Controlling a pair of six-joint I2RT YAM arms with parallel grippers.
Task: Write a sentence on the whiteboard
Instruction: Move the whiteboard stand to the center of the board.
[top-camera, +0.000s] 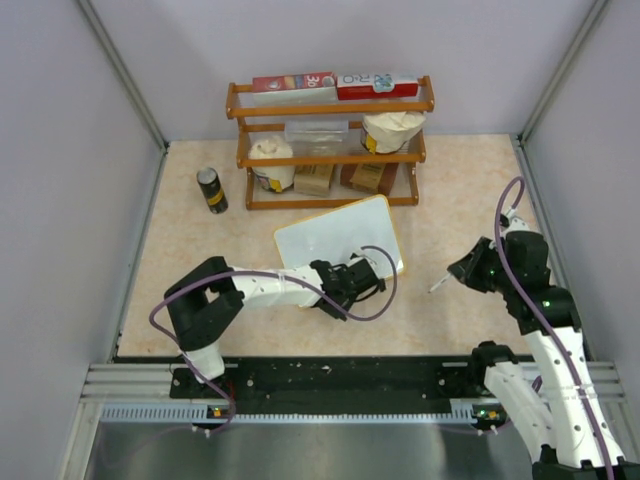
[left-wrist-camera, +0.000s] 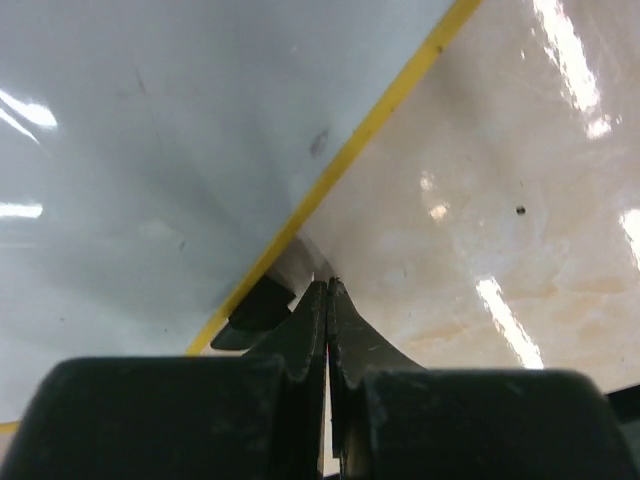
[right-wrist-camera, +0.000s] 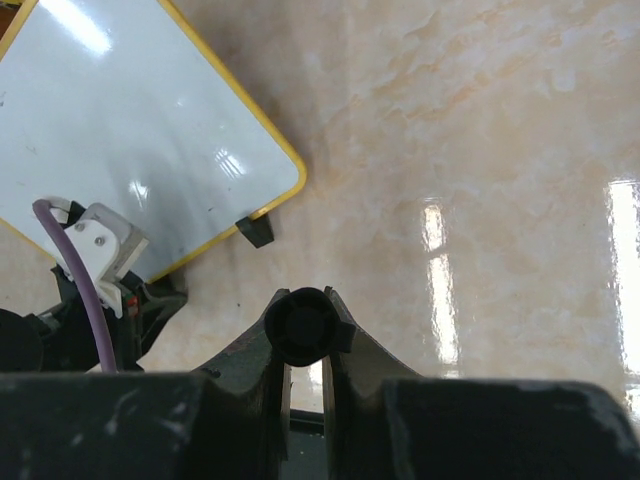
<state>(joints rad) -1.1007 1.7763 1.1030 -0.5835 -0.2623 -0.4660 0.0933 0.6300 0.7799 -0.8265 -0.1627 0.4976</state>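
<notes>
At the right side of the table (top-camera: 450, 200), my right gripper (top-camera: 462, 272) is clamped on the marker (right-wrist-camera: 303, 326), whose round black end fills the gap between my fingers in the wrist view. From above, the marker's thin tip pokes out toward the left. That is the way the whiteboard (top-camera: 335, 240) lies: left of this hand and a little farther out, well apart from the tip, with bare table between.

The board lies slanted, its long axis running from near-left to far-right. Its white face is blank, with no sentence on it that I can see.

My left gripper (left-wrist-camera: 328, 290) is the nearer one. Its jaws are pressed together right at the board's near edge, just beside a black foot (left-wrist-camera: 262, 305). I cannot tell whether they nip the frame.

I count one whiteboard and one marker; a foot shows in each wrist view. I judge that the pen must cross leftward before any stroke.
</notes>
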